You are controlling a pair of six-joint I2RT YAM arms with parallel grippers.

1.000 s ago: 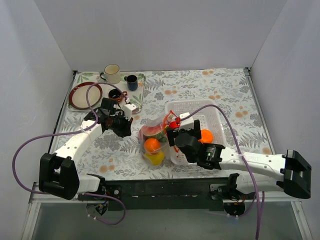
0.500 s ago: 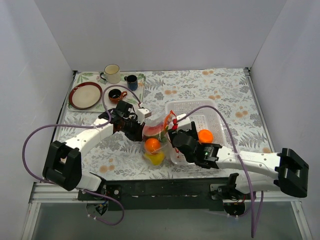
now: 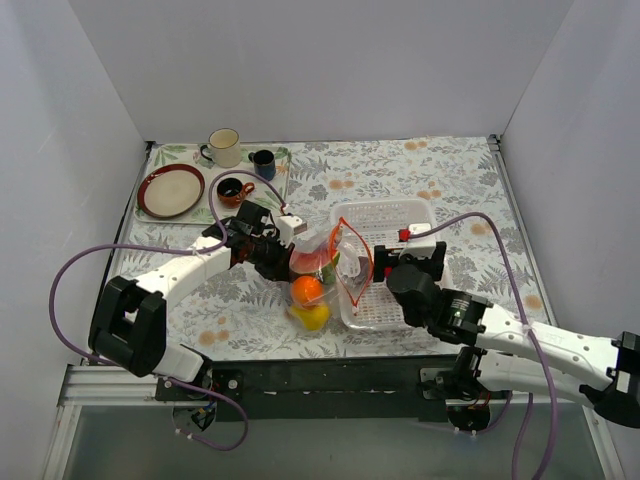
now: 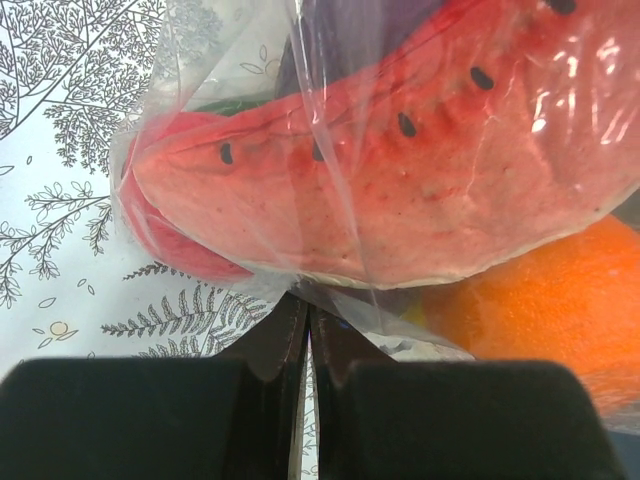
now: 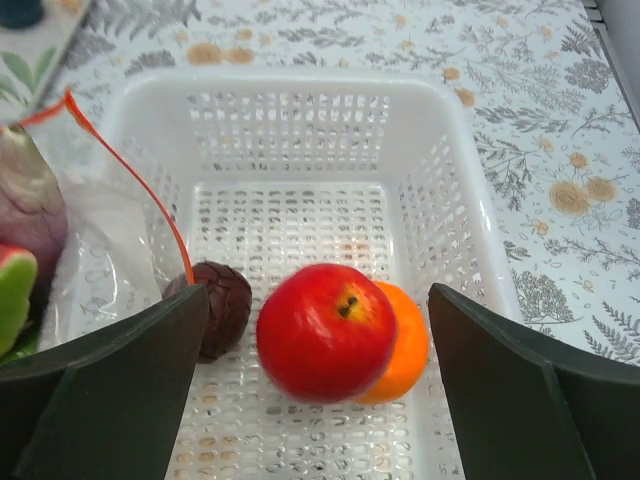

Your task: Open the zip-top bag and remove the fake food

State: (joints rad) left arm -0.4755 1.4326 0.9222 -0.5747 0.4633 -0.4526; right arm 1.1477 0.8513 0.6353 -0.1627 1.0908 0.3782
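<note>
The clear zip-top bag [image 3: 335,262] lies left of the white basket [image 3: 385,212], its orange-red zip strip [image 3: 357,262] gaping open. Inside are a watermelon slice [image 4: 400,170], an orange [image 3: 307,289] and a yellow piece [image 3: 311,316]. My left gripper [image 3: 272,255] is shut and empty, its tips against the bag's plastic [image 4: 330,300] at its closed end. My right gripper [image 5: 318,295] is open above the basket [image 5: 440,150]. Below it lie a red apple [image 5: 325,330], slightly blurred, an orange [image 5: 405,345] and a brown ball [image 5: 222,305]. The bag's mouth [image 5: 130,175] shows at its left.
A tray [image 3: 275,195] at the back left holds a cream mug [image 3: 224,147], a blue mug [image 3: 264,163] and a small brown mug [image 3: 231,189]. A brown-rimmed plate [image 3: 171,191] lies on it too. White walls enclose the table on three sides.
My right gripper moved right from the bag's mouth to over the basket, and a red apple now lies there. My left gripper moved right to the bag.
</note>
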